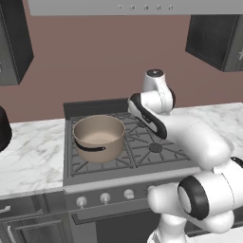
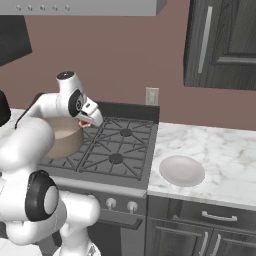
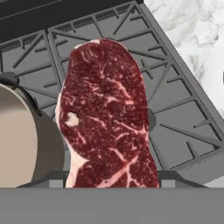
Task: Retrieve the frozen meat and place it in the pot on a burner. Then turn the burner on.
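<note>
Here the gripper [image 3: 109, 186] was clamped on the frozen meat [image 3: 106, 116], above the stove grates [image 3: 183, 109] just beside the pot [image 1: 98, 137].

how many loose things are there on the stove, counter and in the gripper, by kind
pots: 1, the tan pot on the stove's front left burner
plates: 1, the pale plate on the counter right of the stove
meat pieces: 1, the red marbled frozen meat held in the gripper over the stove, beside the pot
total: 3
</note>
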